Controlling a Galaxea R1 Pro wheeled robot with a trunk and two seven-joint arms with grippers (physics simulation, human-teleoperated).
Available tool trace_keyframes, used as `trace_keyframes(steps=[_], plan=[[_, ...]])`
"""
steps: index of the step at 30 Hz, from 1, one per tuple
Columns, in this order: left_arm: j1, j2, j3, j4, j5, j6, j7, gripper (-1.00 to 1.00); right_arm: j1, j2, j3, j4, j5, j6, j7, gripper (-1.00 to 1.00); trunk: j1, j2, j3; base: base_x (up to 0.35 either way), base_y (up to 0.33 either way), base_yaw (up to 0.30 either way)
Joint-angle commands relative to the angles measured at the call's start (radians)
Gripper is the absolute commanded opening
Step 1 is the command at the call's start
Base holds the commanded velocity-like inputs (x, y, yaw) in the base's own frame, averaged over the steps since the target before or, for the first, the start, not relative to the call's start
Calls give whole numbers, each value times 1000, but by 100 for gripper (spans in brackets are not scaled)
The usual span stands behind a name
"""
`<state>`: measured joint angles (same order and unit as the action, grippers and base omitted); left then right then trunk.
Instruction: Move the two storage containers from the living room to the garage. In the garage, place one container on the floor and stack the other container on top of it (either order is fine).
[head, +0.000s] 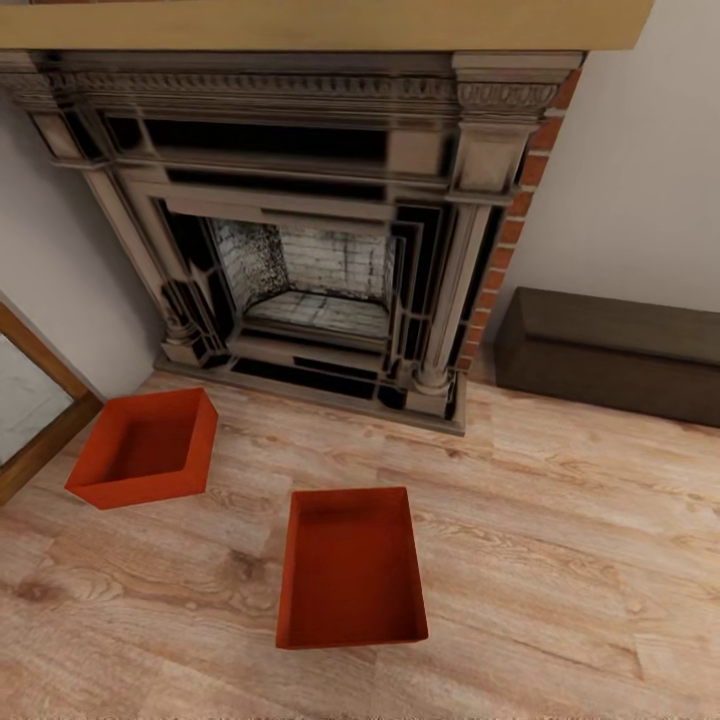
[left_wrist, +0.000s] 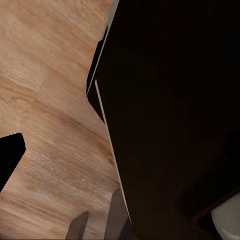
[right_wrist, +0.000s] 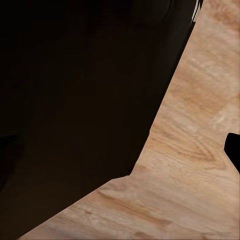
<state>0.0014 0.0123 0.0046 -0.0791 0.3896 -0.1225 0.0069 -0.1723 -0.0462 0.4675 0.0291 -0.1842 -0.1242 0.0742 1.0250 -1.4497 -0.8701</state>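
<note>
Two orange-red storage containers stand open on the light wood floor (head: 570, 520) of the living room, in front of the fireplace. One container (head: 150, 445) lies to the left, close to the hearth. The other container (head: 350, 565) lies nearer to me, near the middle of the head view. Both are empty and upright, a short gap apart. In the left wrist view a black fingertip (left_wrist: 10, 157) pokes in over the planks, beside a dark part of my own body (left_wrist: 175, 120). In the right wrist view another black fingertip (right_wrist: 234, 150) sits at the frame edge.
An ornate dark fireplace (head: 310, 230) with a red brick chimney (head: 510, 230) fills the wall ahead. A dark brown chest (head: 615, 350) sits against the wall at the right. A wood-framed glass door (head: 40, 430) stands at the left, next to the left container.
</note>
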Motion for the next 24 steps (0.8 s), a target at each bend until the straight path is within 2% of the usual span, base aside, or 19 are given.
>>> trace_keyframes(steps=[1,24], plan=[[0,0,0,-1,3,-2,1,100,-1,0,7,3,-11,-6,6,100,0,0,-2,0,0,0],[0,0,0,-1,3,-2,1,100,-1,2,7,3,-11,-5,6,100,0,0,-39,0,0,0]])
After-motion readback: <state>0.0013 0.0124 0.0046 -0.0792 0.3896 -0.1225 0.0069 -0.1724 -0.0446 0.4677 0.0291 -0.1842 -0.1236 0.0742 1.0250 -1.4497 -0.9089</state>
